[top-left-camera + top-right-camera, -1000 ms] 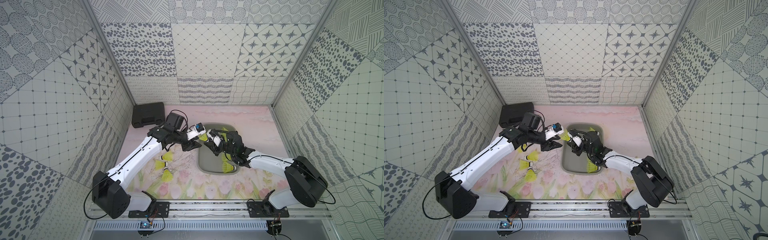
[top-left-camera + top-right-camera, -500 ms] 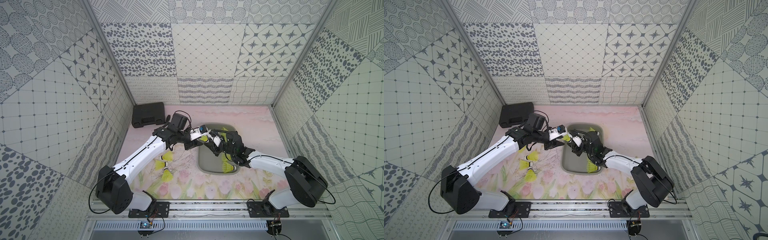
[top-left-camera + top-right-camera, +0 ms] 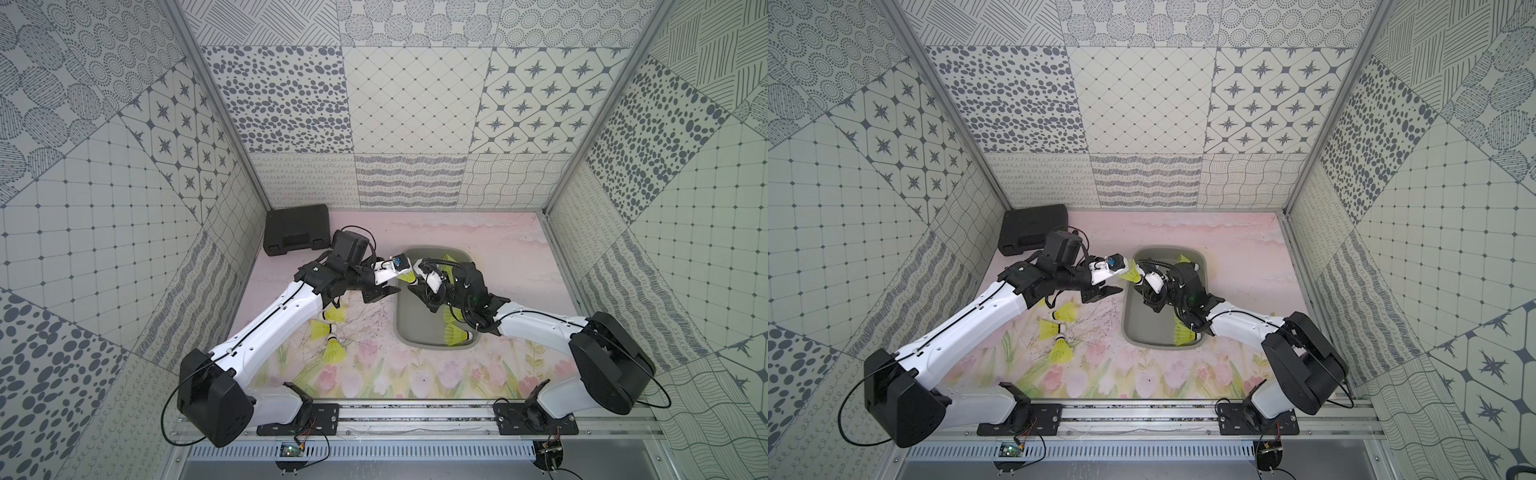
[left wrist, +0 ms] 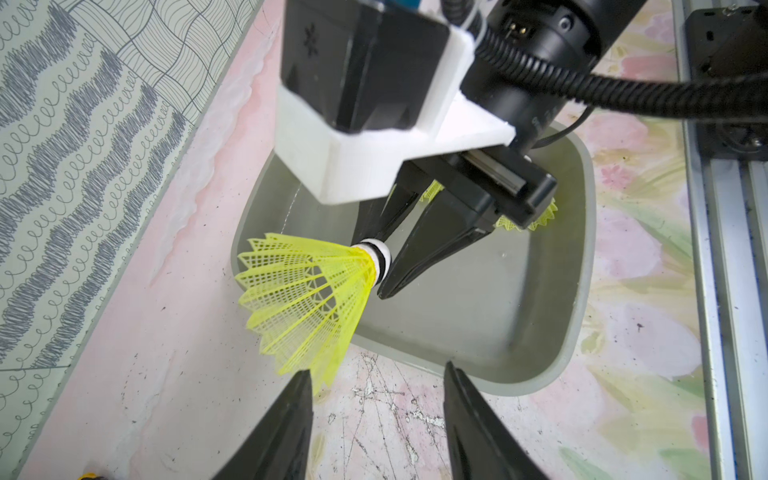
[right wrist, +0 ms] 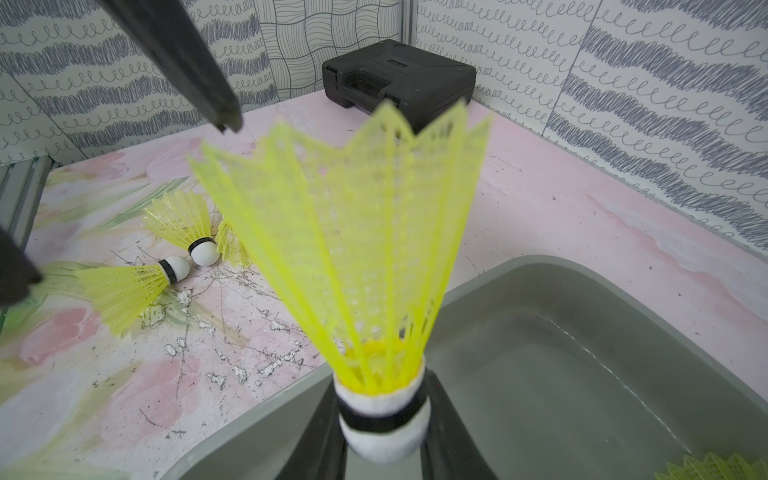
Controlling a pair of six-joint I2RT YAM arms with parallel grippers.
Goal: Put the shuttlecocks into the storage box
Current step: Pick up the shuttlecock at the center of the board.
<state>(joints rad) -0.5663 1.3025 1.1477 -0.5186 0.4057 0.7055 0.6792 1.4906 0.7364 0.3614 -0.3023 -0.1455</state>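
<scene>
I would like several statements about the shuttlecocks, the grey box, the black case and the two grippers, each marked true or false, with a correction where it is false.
1. The right gripper is shut on the white tip of a shuttlecock. True.
2. The left gripper has its fingers closed on that skirt. False: the fingers stand wide apart, not gripping it.
3. Three shuttlecocks lie on the mat, outside the storage box. True.
4. The storage box is empty. False: several shuttlecocks lie in it.
5. The black case sits inside the storage box. False: it lies apart from it, in a corner by the walls.
</scene>
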